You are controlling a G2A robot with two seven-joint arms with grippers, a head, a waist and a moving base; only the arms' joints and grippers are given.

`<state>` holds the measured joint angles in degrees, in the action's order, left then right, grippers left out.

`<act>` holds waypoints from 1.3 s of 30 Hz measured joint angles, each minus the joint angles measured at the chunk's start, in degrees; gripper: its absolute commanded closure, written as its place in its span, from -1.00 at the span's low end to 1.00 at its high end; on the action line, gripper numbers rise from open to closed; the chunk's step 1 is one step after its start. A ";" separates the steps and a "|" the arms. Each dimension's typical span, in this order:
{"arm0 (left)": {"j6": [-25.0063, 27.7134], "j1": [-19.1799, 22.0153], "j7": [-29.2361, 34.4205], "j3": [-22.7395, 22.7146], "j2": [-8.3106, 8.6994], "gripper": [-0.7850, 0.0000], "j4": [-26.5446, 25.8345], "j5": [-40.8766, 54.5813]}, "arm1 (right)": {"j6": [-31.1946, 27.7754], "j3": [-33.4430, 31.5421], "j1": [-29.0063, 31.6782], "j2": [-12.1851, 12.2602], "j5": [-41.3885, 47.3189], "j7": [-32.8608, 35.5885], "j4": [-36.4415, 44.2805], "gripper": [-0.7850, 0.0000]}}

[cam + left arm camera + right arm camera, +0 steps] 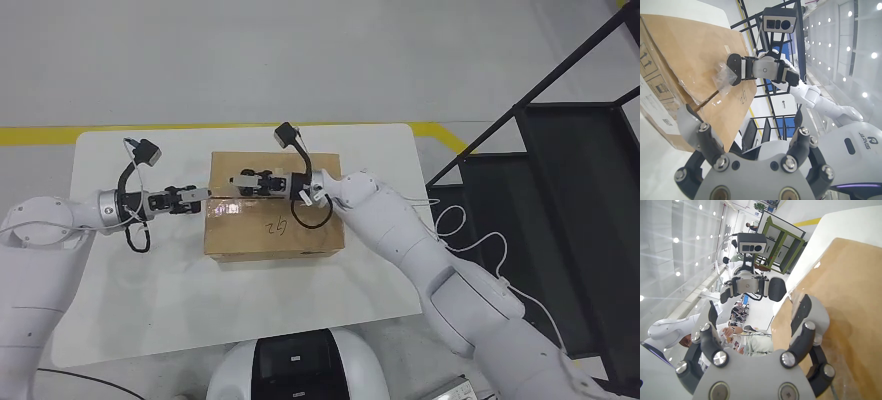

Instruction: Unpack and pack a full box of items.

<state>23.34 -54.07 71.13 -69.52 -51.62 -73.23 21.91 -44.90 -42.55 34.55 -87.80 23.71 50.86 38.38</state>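
Observation:
A closed brown cardboard box (pixel 290 225) sits in the middle of the white table (pixel 150 300). Crumpled clear tape (pixel 723 75) lies loose along its top seam. My left gripper (pixel 203 196) is open at the box's left edge, level with the seam; in the left wrist view (pixel 742 113) one finger touches that edge. My right gripper (pixel 243 182) is open over the box top near the left end. One of its fingers (pixel 734 68) rests on the loose tape, and the right wrist view shows that finger (pixel 802 309) lying on the cardboard (pixel 851 285).
A black metal shelving rack stands beyond the table's right side. A yellow floor line (pixel 100 128) runs behind the table. There is bare tabletop in front of the box and to its left.

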 measured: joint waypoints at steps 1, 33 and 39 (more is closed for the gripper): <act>0.00 -0.20 0.05 -0.23 0.06 -1.00 -0.10 0.05 | -0.23 -0.25 0.05 0.12 -0.08 0.31 0.60 -1.00; 3.62 -2.63 -2.25 -3.16 0.44 -1.00 -3.39 2.30 | -1.13 -4.68 -1.50 0.35 1.46 5.86 4.68 -1.00; 3.42 0.24 -2.18 0.08 -0.52 -1.00 -5.15 3.33 | 1.99 -9.39 2.31 3.69 -3.51 7.95 8.33 -1.00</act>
<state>26.76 -53.83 68.95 -69.44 -52.15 -78.38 25.24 -42.91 -51.94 36.86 -84.11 20.20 58.81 46.70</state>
